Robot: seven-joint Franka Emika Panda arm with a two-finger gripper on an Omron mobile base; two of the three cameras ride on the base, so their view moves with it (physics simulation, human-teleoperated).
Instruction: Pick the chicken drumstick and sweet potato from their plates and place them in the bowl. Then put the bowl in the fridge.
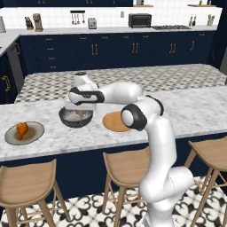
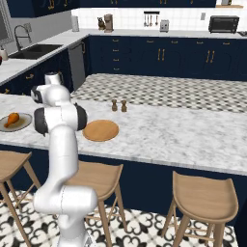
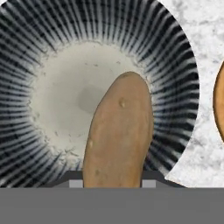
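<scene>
1. Sweet potato: a dull tan-brown oblong lump with small pits, gripped between the gripper jaws directly over the bowl (pale grey inside, dark ribbed wall).
2. Chicken drumstick, glossy orange-brown, lies on the grey-green plate at the marble counter's left end.
3. Beside the bowl sits the wooden plate.

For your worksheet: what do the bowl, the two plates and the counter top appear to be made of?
Bowl: likely glazed ceramic, with dark streaked walls and a pale speckled floor. Plate under the drumstick: probably ceramic, a smooth grey-green. Bare plate: looks like wood, matte orange-tan. Counter top: marble-like, white with grey veins.
</scene>
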